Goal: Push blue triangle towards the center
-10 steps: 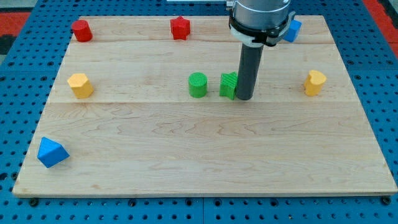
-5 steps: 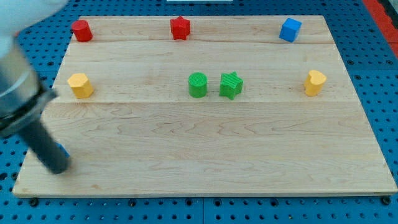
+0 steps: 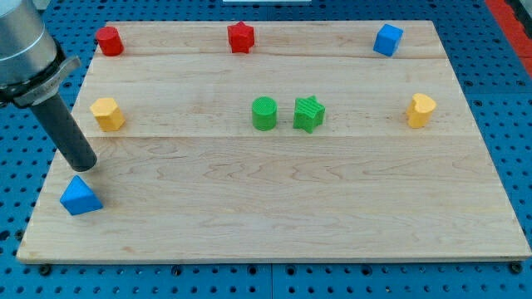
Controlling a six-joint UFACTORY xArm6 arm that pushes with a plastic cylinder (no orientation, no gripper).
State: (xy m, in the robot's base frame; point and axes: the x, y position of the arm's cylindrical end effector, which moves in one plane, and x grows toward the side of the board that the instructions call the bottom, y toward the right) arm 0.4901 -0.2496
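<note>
The blue triangle (image 3: 80, 197) lies near the board's bottom-left corner. My tip (image 3: 84, 164) stands just above it in the view, a little toward the top, close to it but with a small gap. The rod slants up to the view's top left. The board's centre holds a green cylinder (image 3: 264, 114) and a green star (image 3: 308, 114) side by side.
A red cylinder (image 3: 109, 40) and a red star (image 3: 240, 36) sit along the top edge, with a blue cube (image 3: 387, 39) at the top right. A yellow block (image 3: 107, 113) is at the left, a yellow block (image 3: 421, 110) at the right. The wooden board (image 3: 274, 208) lies on blue pegboard.
My rod swept from beside the green star to the bottom-left corner, covered the blue triangle, then moved up. The triangle now sits slightly right and higher in the view than before.
</note>
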